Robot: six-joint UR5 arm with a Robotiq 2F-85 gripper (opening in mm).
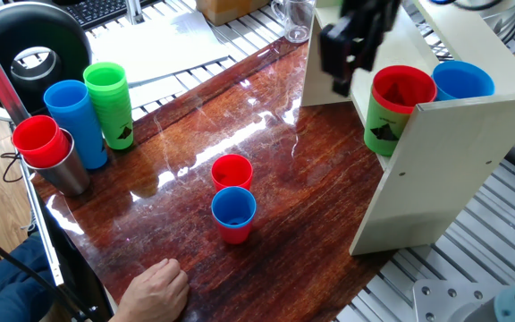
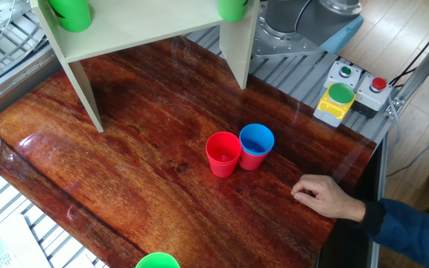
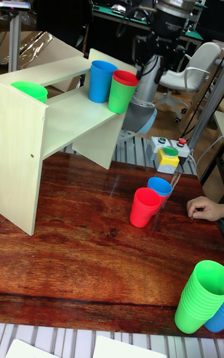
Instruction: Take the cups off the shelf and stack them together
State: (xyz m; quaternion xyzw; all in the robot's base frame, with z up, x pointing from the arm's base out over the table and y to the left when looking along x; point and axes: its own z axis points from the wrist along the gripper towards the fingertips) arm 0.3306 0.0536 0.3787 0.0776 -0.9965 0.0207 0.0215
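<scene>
Just beside the blurred tool (image 1: 351,54), shelf cups (image 1: 402,89) stand, seemingly apart.

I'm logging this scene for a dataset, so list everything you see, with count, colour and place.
table: one, red-brown wood
shelf: one, cream, on the table
red table cups: two, mid-table
blue table cup: one, inside a red one
nested shelf cups: one pair, red inside green, on the shelf
blue shelf cup: one, beside that pair
green top cup: one, on the shelf's upper board
blue column: one, table corner
green column: one, beside it
steel tumbler: one, grey, holding a red cup
button boxes: three, yellow and grey, off the table
person's hand: one, on the table
tool: one, black, raised beside the shelf, blurred
</scene>
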